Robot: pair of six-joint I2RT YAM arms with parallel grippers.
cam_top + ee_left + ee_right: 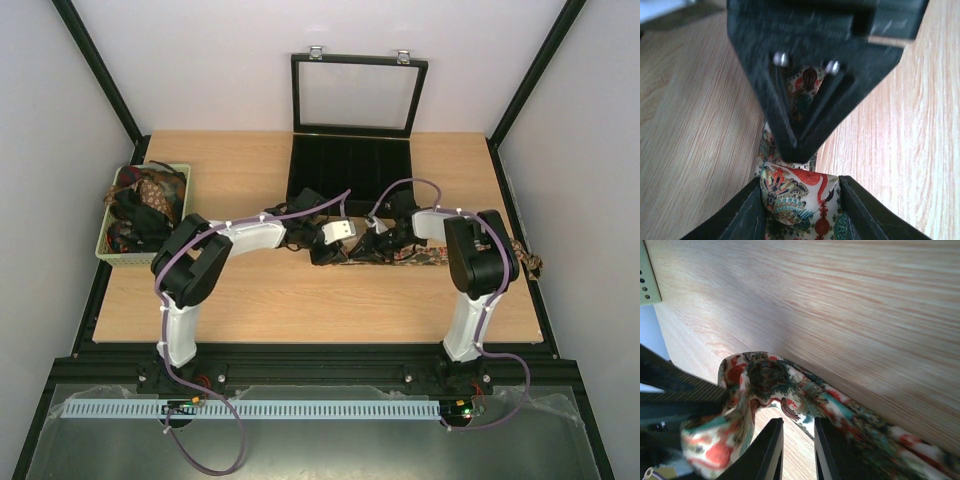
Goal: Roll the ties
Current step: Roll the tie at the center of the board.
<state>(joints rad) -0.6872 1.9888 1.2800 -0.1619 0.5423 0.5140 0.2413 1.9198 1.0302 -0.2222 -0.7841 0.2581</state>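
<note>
Your left gripper (800,181) pinches a cream-and-red paisley fabric tie (785,197) at its fold. At three o'clock, your right gripper (799,424) nearly closes, grip unclear.

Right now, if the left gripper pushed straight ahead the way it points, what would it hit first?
Probably the right gripper, directly ahead on the tie that the left gripper holds; the gap is hard to judge.

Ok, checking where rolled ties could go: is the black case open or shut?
Open. Its glass lid stands upright at the back of the case, leaving the dark interior exposed.
</note>
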